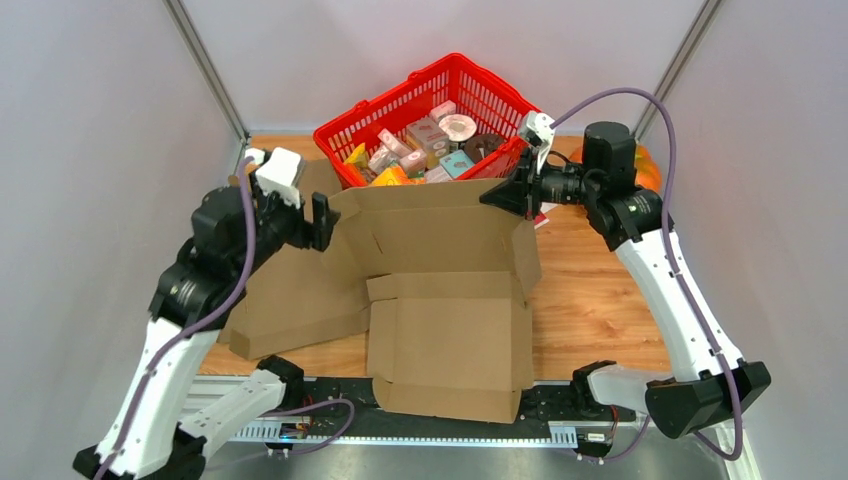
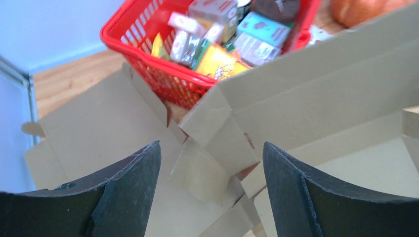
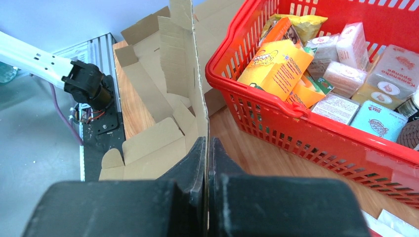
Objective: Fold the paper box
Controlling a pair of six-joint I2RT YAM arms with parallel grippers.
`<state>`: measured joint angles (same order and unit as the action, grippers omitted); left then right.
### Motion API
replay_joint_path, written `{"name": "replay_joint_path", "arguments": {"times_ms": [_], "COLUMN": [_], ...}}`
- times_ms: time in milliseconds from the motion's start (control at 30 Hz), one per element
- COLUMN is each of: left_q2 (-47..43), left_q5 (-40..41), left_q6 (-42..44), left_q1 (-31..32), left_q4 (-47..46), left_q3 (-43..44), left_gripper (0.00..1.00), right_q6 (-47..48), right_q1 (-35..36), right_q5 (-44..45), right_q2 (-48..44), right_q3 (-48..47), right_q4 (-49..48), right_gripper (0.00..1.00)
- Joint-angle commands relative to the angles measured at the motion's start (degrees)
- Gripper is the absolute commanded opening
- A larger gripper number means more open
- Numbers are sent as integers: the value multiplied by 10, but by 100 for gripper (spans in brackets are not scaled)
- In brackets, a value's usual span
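The brown cardboard paper box (image 1: 445, 330), not yet formed, lies opened out across the middle of the wooden tabletop (image 1: 590, 300). Its front flap hangs over the near edge and a wide side panel spreads toward the left edge. Its rear panel stands upright just in front of the red plastic mesh basket (image 1: 385, 108) of packaged groceries at the far edge.

I judge that the panel stands because the right pincer (image 3: 206, 148) is clamped tight on its top edge near the right end, jaws pressed flat on either face of the board. That grip probably props the wall while the side pieces are worked. The left pincer (image 2: 210, 148) is spread wide and holds nothing. It hovers beside the panel's left end, facing the corner tab and creases there, probably placed to take or push a flap.

From overhead, the raised wall hides the basket's lower near side. The right arm covers most of an orange rounded object (image 1: 648, 165) near the far right corner, and I cannot tell what it is. Whether the box's right side wall is tucked in is hard to make out, and the folds nearest the left wrist camera are blurred.
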<state>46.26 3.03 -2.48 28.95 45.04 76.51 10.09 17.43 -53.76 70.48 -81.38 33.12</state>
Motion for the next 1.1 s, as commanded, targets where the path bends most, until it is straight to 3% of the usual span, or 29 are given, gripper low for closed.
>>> {"name": "replay_joint_path", "arguments": {"times_ms": [0,33,133,233,400,433,467,600,833,1067], "left_q2": [47,57,94,110,103,96,94,95,98,99], "left_q5": [-123,-223,-288,-300,-356,-355,-355,-387,-441,-439], "left_q6": [-23,-19,-18,-18,-40,-40,-36,-8,-9,-4], "left_q1": [-103,-128,-164,-166,-166,-166,-166,-166,-165,-162], "left_q4": [-44,-65,-64,-86,-140,-154,-154,-151,-166,-150], "left_q3": [-24,-29,-23,-32,-57,-61,-61,-58,-65,-58], "left_gripper": [84,83,79,74,27,20,9,4,3,4], "right_q6": [-17,-20,-24,-30,-27,-31,-41,9,104,175], "right_q1": [-10,-11,-14,-15,-15,-14,-12,35,126,199], "right_q5": [-35,-36,-39,-55,-36,-23,-5,103,203,260], "right_q2": [-29,-30,-28,-26,-32,-34,-39,-20,109,234], "right_q3": [-3,-3,-8,-11,1,3,3,-46,-205,-365], "right_q4": [-42,-44,-47,-51,-54,-56,-58,30,157,242], "right_gripper": [0,0,0,0,3,11,35,90,96,88]}}
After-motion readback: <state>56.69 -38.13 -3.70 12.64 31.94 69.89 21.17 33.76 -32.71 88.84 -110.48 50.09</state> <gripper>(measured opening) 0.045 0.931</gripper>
